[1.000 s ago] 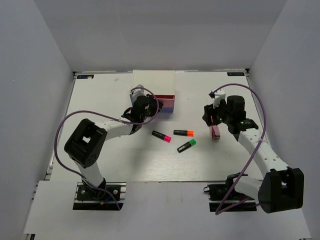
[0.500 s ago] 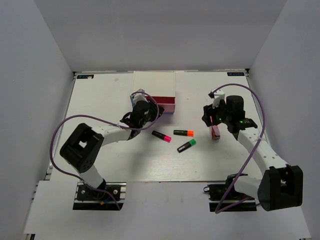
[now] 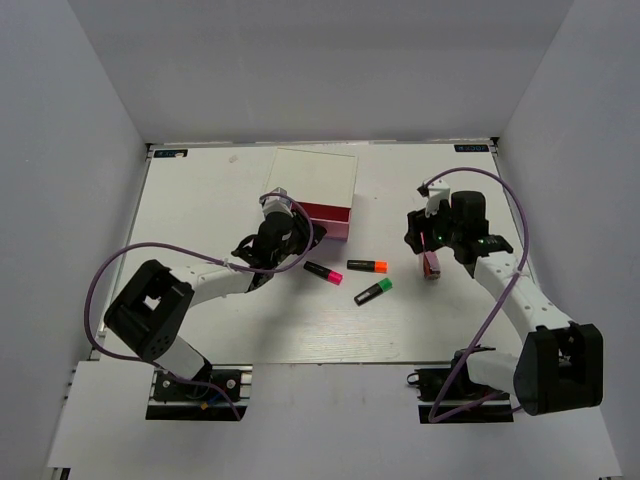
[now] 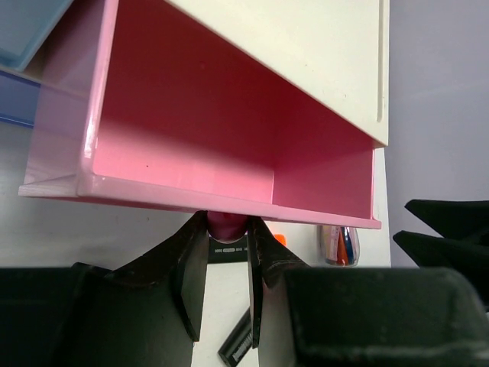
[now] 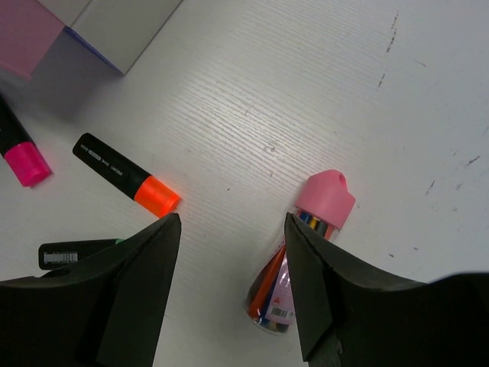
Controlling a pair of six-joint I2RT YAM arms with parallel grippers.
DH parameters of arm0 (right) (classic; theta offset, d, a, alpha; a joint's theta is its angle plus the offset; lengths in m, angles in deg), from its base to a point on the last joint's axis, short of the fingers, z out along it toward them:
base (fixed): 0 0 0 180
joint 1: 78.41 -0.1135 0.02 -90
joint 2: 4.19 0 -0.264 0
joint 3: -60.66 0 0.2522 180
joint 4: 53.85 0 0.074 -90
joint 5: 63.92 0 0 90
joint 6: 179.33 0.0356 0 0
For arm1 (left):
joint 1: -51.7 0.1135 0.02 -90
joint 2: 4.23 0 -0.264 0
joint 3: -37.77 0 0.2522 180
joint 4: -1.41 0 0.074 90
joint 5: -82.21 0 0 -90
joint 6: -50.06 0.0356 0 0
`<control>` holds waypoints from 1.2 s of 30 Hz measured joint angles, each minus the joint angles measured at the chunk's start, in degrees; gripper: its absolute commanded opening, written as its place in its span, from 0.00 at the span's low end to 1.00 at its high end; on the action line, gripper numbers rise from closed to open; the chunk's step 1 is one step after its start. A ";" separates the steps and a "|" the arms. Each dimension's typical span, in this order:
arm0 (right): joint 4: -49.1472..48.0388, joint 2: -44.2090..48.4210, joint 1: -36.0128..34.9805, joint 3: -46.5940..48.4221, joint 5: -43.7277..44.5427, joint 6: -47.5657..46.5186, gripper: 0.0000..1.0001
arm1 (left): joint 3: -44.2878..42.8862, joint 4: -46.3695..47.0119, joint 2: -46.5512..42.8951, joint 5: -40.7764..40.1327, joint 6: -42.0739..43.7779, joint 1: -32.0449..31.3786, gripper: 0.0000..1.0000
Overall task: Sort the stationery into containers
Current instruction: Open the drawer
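The white chest (image 3: 316, 172) stands at the back, turned a little, with its pink drawer (image 3: 324, 212) pulled out. My left gripper (image 3: 296, 236) is shut on the drawer's knob (image 4: 227, 225); the pink drawer (image 4: 229, 145) is empty inside. Three highlighters lie mid-table, with pink (image 3: 322, 272), orange (image 3: 367, 265) and green (image 3: 372, 291) caps. My right gripper (image 5: 229, 252) hangs open well above the table. A clear block with a pink cap (image 5: 326, 197) lies at its right finger, not gripped. The orange highlighter (image 5: 126, 176) lies to its left.
The light blue drawer (image 4: 23, 30) and the dark blue drawer (image 4: 14, 107) show at the left edge of the left wrist view. White walls enclose the table on three sides. Purple cables loop off both arms.
My left gripper has drawn back toward the near side with the knob; the whole chest has been dragged along and has twisted slightly. The right arm has barely moved.
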 measured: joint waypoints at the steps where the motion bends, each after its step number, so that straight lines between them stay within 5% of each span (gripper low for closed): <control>1: 0.35 -0.24 0.02 0.09 -0.07 0.02 0.60 | -0.02 0.00 0.00 0.07 0.07 0.00 0.18; 8: 2.67 -0.44 0.11 3.21 -9.64 -2.12 0.18 | -0.13 0.02 0.13 0.61 0.85 0.00 0.18; 17: -0.79 -8.31 -3.15 18.25 -28.39 -8.72 0.47 | -0.26 0.52 0.57 1.46 1.11 0.00 0.18; 26: -1.33 -20.74 -10.23 30.16 -29.11 -15.50 0.47 | -0.50 0.33 0.57 1.49 1.46 0.00 0.18; 36: 1.38 -26.08 -15.56 32.30 -24.50 -24.76 0.53 | -0.55 0.31 0.61 1.55 1.53 0.00 0.18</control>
